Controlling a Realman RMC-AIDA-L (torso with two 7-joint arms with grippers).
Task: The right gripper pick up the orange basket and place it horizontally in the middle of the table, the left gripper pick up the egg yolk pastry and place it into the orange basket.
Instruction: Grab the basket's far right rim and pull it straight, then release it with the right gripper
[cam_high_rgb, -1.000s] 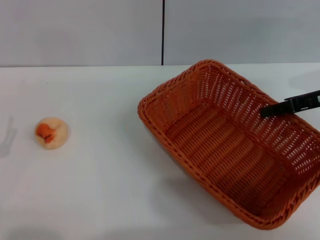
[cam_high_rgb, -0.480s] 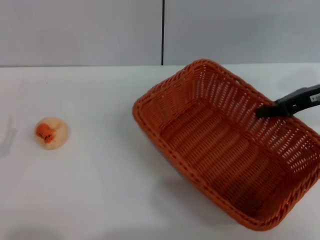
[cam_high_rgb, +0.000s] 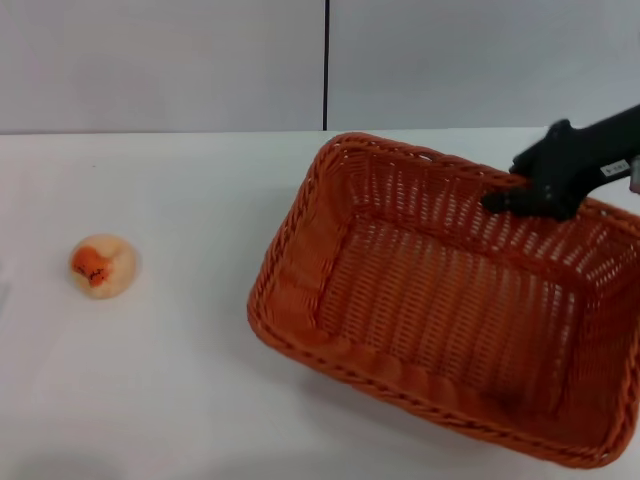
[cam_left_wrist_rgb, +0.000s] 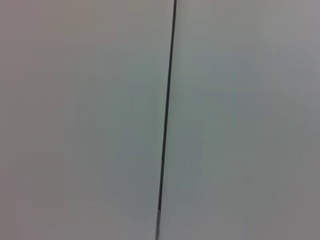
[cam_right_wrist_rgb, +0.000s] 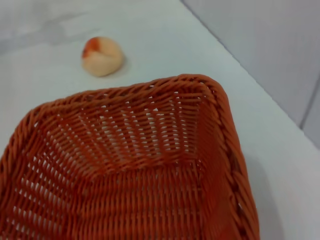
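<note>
my right end effector (cam_high_rgb: 520, 197) is clamped on the far rim of the big orange woven wicker basket (cam_high_rgb: 450, 300), right of centre on the white table (cam_high_rgb: 180, 380), so I'd swing it level, slowly, toward the middle.

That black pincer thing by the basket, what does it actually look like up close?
Only the right pincer is in view: matte black and blocky, tapering to blunt tips, with a small white label on its side. The left pincer appears in none of the pictures.
</note>
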